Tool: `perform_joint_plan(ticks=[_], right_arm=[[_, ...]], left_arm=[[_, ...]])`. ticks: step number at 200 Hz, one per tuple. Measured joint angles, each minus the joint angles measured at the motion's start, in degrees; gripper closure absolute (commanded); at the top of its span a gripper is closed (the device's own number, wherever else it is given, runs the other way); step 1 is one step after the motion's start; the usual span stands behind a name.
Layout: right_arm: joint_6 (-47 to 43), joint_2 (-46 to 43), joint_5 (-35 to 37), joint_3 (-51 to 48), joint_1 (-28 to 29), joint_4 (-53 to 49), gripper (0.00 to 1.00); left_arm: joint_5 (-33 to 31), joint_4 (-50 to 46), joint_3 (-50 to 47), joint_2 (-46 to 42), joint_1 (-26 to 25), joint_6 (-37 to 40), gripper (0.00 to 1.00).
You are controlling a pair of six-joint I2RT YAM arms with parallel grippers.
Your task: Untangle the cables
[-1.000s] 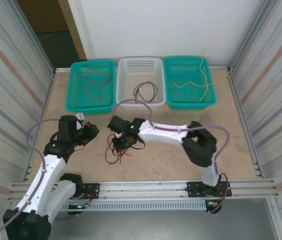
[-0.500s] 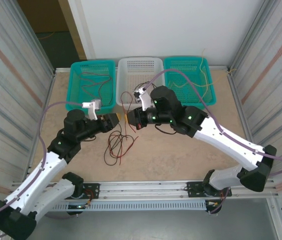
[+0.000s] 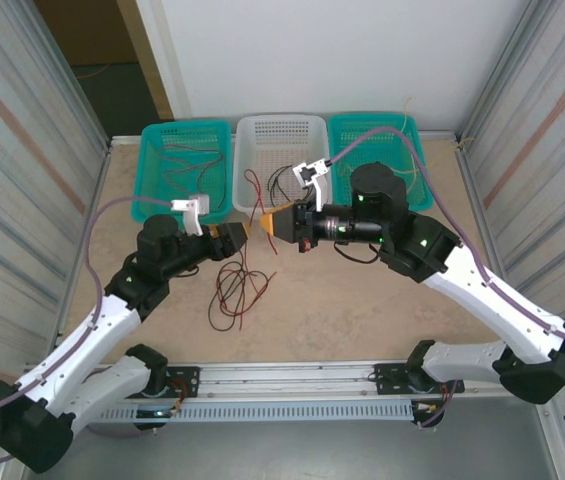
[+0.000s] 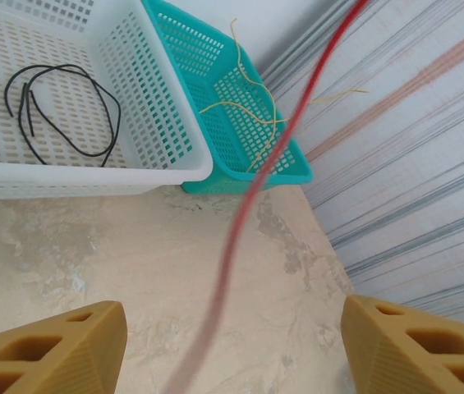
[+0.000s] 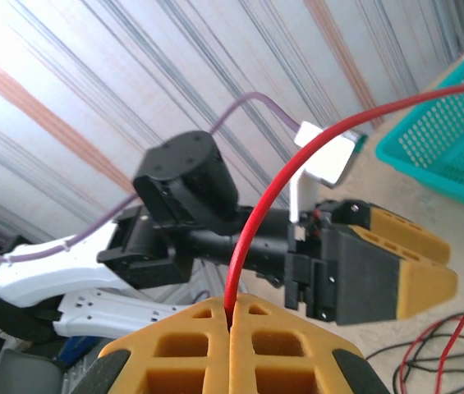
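Observation:
A tangle of red and black cables (image 3: 234,295) lies on the table between the arms. One red cable (image 3: 246,258) rises from it to my right gripper (image 3: 266,224), which is shut on it, and its free end hangs down below the gripper. In the right wrist view the red cable (image 5: 252,222) comes out of the closed right gripper (image 5: 232,308). My left gripper (image 3: 235,234) faces it from just to the left, open. In the left wrist view the blurred red cable (image 4: 252,185) passes between the wide-apart fingers of the left gripper (image 4: 232,332) without touching them.
Three baskets line the back edge: a teal basket (image 3: 152,185) with reddish cables, a white basket (image 3: 282,125) holding a black cable (image 3: 288,180), and a teal basket (image 3: 417,200) with yellow cables (image 3: 382,165). Corrugated walls close both sides.
My right arm has risen from the tangle and drawn back right, pulling a red cable up. My left gripper has moved right and up toward that cable.

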Motion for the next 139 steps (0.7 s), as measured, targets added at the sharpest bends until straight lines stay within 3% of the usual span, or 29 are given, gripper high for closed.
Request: perform_joint_plan(ticks=[68, 115, 139], right_arm=[[2.4, -0.8, -3.7, 0.0, -0.3, 2.9, 1.0], [3.0, -1.7, -5.1, 0.0, -0.5, 4.9, 1.0], [3.9, -1.7, -5.8, 0.1, -0.8, 5.6, 1.0]], left_arm=[[2.5, 6.6, 0.2, 3.9, -0.1, 1.6, 0.37], [7.8, 17.9, -3.0, 6.0, -0.4, -4.4, 0.38], [8.3, 20.1, -4.5, 6.8, -1.3, -6.4, 0.46]])
